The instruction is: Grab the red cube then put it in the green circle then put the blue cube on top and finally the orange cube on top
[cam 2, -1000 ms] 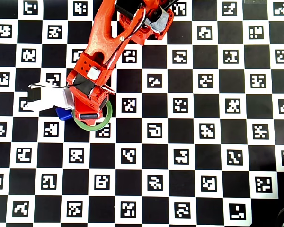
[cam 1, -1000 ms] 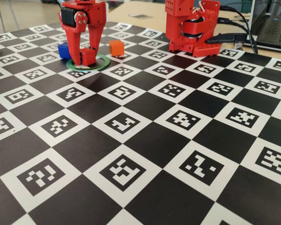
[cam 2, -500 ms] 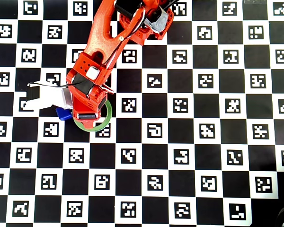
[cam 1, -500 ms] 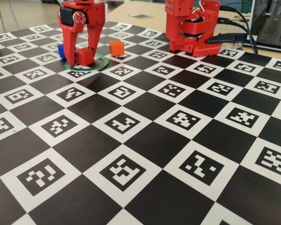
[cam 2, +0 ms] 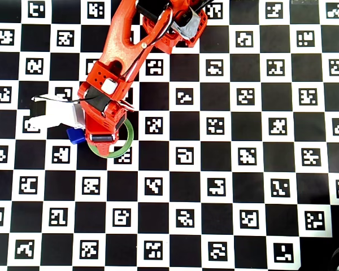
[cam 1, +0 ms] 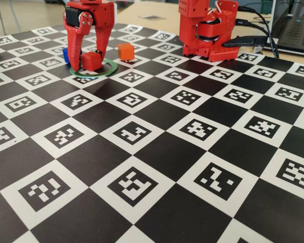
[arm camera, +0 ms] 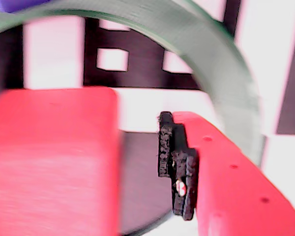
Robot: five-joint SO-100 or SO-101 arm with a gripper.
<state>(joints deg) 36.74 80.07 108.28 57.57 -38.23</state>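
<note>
While my fingers (cam 1: 87,61) stand spread around it without touching, the red cube (cam 1: 91,61), matte and small, sits inside the green circle (cam 1: 107,69) at the fixed view's upper left.

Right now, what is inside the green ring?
The red cube sits inside the green ring, on the checkered board. The open tool straddles it. From overhead, the arm hides the cube.
</note>
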